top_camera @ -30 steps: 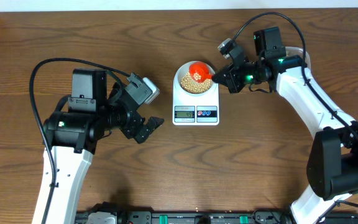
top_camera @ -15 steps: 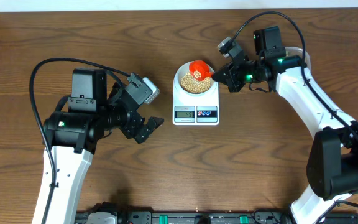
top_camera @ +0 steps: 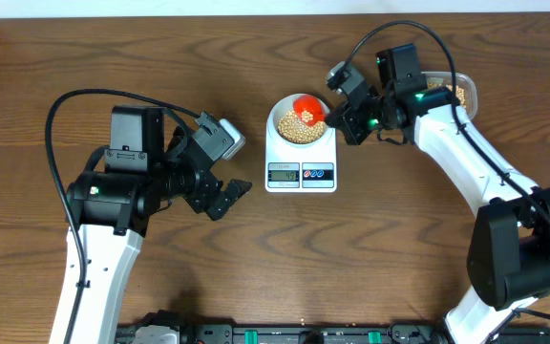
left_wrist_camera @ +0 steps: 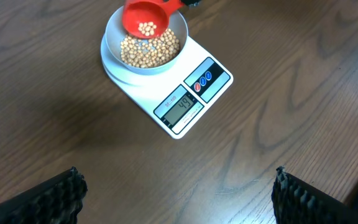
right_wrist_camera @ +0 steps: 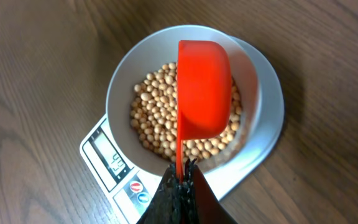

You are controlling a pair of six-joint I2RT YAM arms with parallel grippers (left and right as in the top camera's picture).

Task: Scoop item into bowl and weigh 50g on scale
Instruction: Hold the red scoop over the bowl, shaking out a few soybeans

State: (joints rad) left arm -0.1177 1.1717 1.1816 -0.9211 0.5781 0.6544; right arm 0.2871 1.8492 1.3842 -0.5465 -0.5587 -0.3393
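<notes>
The white scale (top_camera: 325,155) stands mid-table with the pale bowl (top_camera: 277,121) on it, well filled with tan beans (top_camera: 297,130). My right gripper (top_camera: 338,118) is shut on the thin handle of a red scoop (top_camera: 306,107), which hangs tilted over the bowl's far side. In the left wrist view the scoop (left_wrist_camera: 145,18) still holds a few beans above the bowl (left_wrist_camera: 112,38). The right wrist view shows the scoop's back (right_wrist_camera: 202,81) over the beans (right_wrist_camera: 154,121), with the gripper (right_wrist_camera: 182,177) pinching the handle. My left gripper (top_camera: 229,196) stands open left of the scale, its fingers (left_wrist_camera: 67,193) empty.
A clear plastic container (top_camera: 468,94) with more beans sits at the back right, partly behind the right arm. The scale's display (left_wrist_camera: 182,111) and three round buttons (left_wrist_camera: 202,81) face the front edge. A dark rail (top_camera: 294,334) runs along the table's front.
The right wrist has swung left and turned, tilting the scoop over the bowl; the container behind the arm now shows. The left arm has not moved.
</notes>
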